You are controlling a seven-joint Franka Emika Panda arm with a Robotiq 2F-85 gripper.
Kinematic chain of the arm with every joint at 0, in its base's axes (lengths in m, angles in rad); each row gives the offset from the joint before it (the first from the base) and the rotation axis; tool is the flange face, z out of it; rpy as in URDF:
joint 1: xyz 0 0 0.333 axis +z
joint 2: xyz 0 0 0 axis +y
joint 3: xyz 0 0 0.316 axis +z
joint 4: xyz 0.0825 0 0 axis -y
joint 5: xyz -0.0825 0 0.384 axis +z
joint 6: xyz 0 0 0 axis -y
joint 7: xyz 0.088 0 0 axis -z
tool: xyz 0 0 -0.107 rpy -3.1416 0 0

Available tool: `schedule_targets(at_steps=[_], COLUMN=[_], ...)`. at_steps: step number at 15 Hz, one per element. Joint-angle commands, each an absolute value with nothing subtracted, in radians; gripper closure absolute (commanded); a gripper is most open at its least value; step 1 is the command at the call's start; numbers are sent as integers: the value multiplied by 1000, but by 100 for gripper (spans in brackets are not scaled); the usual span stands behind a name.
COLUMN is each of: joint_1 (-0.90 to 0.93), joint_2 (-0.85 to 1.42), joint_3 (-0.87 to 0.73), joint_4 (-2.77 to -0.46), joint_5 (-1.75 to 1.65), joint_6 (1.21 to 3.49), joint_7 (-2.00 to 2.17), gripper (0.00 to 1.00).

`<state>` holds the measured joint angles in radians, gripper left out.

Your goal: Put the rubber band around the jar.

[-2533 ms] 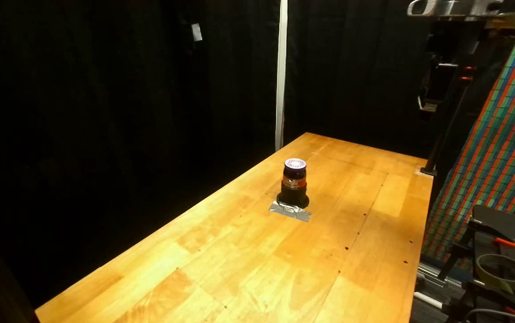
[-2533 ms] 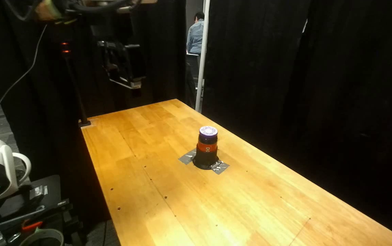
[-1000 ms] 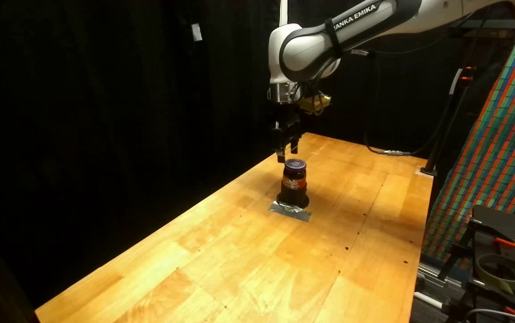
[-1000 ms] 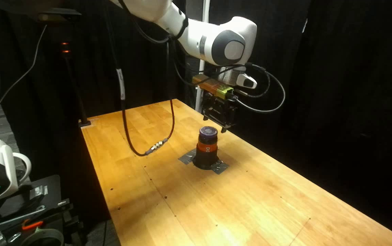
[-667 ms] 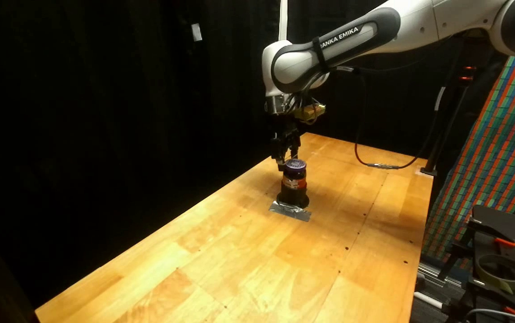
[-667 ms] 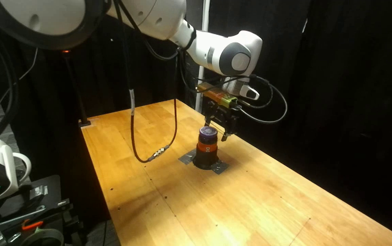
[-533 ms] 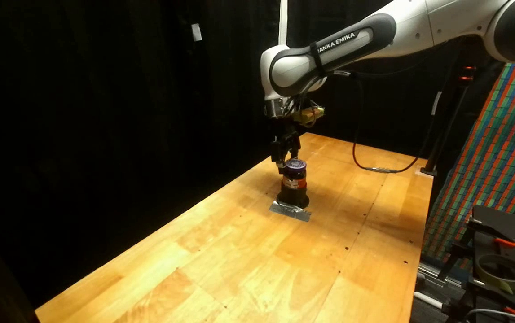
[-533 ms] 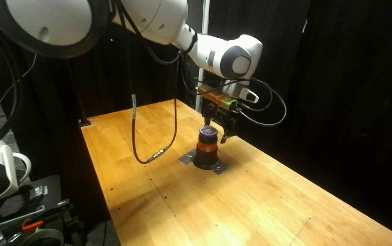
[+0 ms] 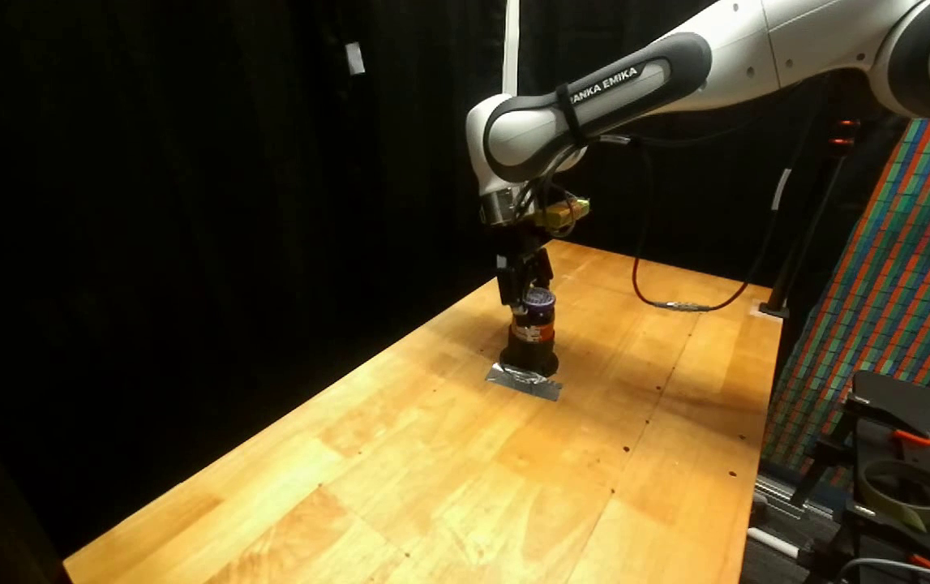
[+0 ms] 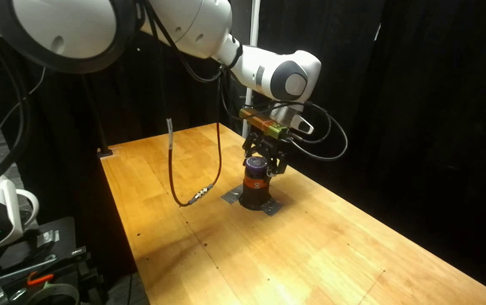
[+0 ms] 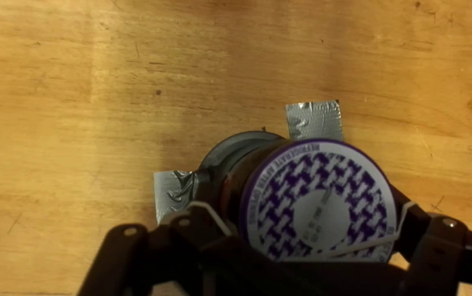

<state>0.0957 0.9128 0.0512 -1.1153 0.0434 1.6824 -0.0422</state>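
The jar (image 9: pixel 533 331) has a purple and white lid and an orange label. It stands in a black taped-down holder, also in an exterior view (image 10: pixel 256 183). My gripper (image 9: pixel 531 298) is over the jar with its fingers apart, one on each side of the lid; an exterior view (image 10: pixel 258 168) shows this too. In the wrist view the fingers (image 11: pixel 305 211) straddle the lid (image 11: pixel 320 218). The thin pale rubber band (image 11: pixel 359 247) is looped over both fingertips and crosses the lid's near part. Whether the fingers touch the jar, I cannot tell.
Silver tape (image 9: pixel 525 383) holds the black holder (image 10: pixel 254 199) to the wooden table (image 9: pixel 432 470). A cable with a connector (image 10: pixel 200 194) hangs from the arm. A cart with a tape roll (image 9: pixel 907 492) stands beside the table. A dark pole (image 9: pixel 797 251) rises at the table's edge.
The arm came in over the table and lowered. In the last half second my gripper moved over the jar and down beside its lid. The jar's top shifted slightly.
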Motion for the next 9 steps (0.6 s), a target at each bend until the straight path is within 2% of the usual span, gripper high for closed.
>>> schedule_targets(at_steps=[1, 9], joint_1=[99, 96], joint_2=[766, 555], joint_3=[50, 57], joint_4=[-1345, -1706], joint_5=[28, 25], joint_6=[1770, 2019], joint_7=[-32, -33], gripper=[0, 0])
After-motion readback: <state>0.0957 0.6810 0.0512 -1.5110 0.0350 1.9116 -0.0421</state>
